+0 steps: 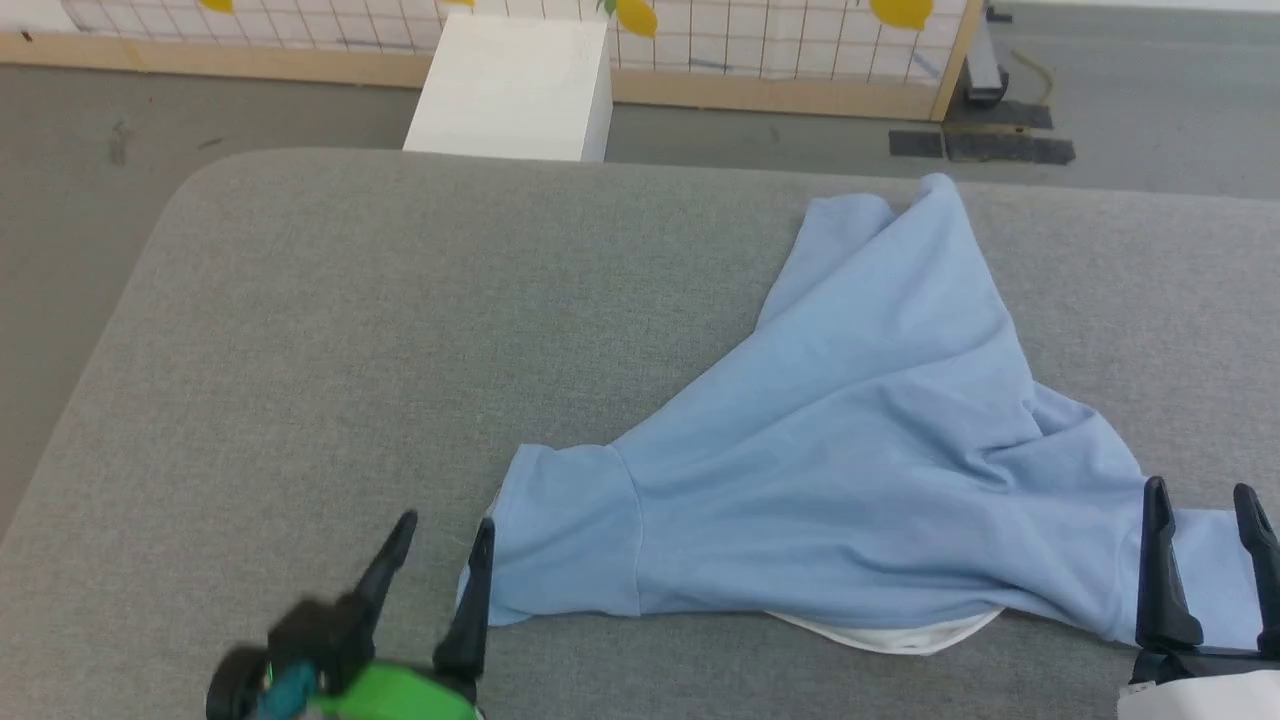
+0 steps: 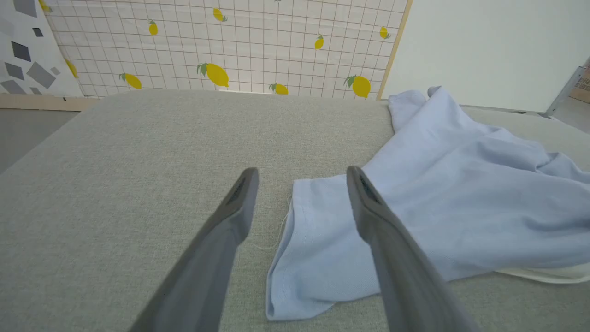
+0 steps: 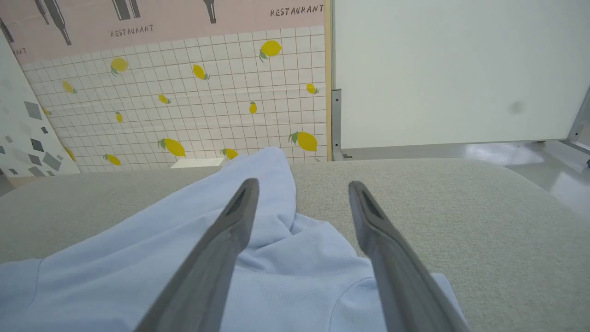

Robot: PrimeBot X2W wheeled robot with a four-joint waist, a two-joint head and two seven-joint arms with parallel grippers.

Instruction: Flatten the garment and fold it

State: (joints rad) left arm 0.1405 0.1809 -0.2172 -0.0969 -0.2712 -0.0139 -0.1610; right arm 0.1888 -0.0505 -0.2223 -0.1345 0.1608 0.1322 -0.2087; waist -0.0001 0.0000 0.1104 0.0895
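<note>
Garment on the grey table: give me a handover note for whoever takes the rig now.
Left pincer: open, empty, by the near-left sleeve hem.
Right pincer: open, empty, over the near-right sleeve.
Garment: bunched on the table's right half, white fabric showing at its near edge.
Done: nothing flattened or folded.
Left: spread it flat, then fold.

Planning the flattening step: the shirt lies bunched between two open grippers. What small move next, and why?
Probably lower both and pinch a sleeve each: the left gripper stands open at one sleeve hem, the right gripper open over the other, and the garment lies bunched.
</note>
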